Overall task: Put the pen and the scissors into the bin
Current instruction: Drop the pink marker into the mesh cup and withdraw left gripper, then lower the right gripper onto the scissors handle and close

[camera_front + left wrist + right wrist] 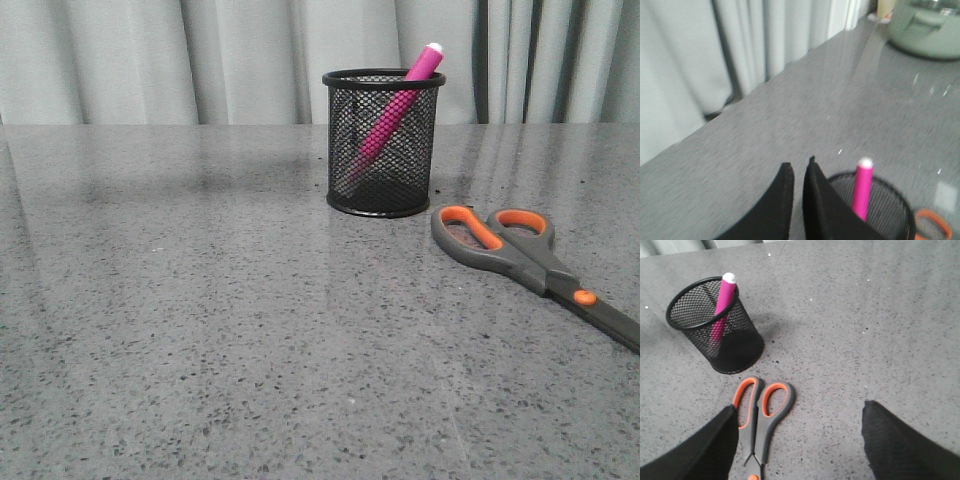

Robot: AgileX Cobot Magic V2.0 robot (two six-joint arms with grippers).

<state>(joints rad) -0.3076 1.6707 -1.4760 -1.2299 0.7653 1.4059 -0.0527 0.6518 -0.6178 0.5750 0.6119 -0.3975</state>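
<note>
Front view: neither arm is seen; the grey speckled table (200,340) and the pale curtain (150,60) behind it are shown.
Bin: the black mesh bin (381,150) is stood upright on the table, right of centre and toward the far edge.
Pen: the pink pen (398,107) is held inside the bin, leaned to the right, with its white end raised above the rim (the lower part is seen only through the mesh).
Scissors: the scissors (530,262) are laid flat on the table, just right of the bin and nearer the camera, not touching it; the orange-lined loops are turned toward the bin and the blades are run off to the right.
Left gripper: the left gripper (798,172) is seen above the bin's rim with its fingers nearly pressed together, a thin gap left between them and nothing held.
Right gripper: the right gripper (797,432) is held over the scissors with its fingers spread wide; nothing is pinched.
Background: a pale green container (925,27) is seen at the table's far end in the left wrist view.
</note>
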